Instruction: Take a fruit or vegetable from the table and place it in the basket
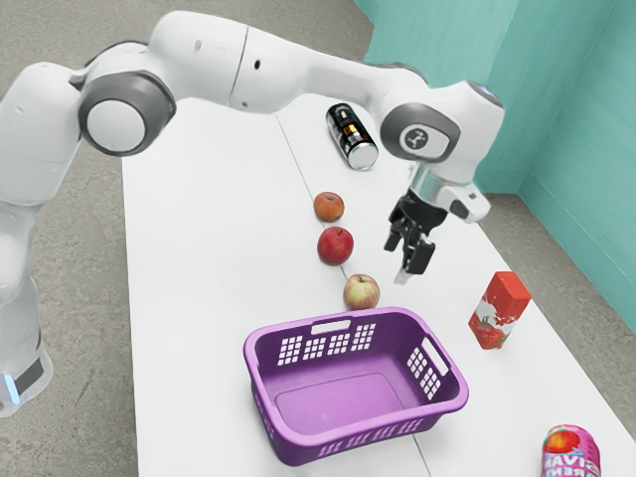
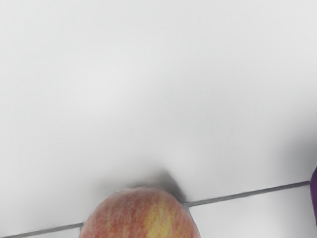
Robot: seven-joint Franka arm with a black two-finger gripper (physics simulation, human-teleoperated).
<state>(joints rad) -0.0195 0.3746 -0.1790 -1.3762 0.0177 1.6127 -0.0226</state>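
My gripper [image 1: 404, 255] hangs above the table with its two fingers apart and nothing between them. The yellow-red apple [image 1: 362, 292] lies just outside the purple basket [image 1: 462, 393], near its rim; in the exterior view the gripper is up and to the right of it. A red apple [image 1: 335, 245] and an orange-brown fruit [image 1: 329, 207] lie farther up the table in a loose row. In the wrist view, a yellow-red apple [image 2: 141, 215] is at the lower edge, beside the table seam, and a bit of the purple basket [image 2: 314, 194] shows. The basket holds nothing.
A red carton [image 1: 500, 310] stands at the exterior view's right of the basket. A pink can [image 1: 570, 455] is at the lower right corner, and a black can [image 1: 351, 136] lies at the far end of the white table [image 1: 189, 268].
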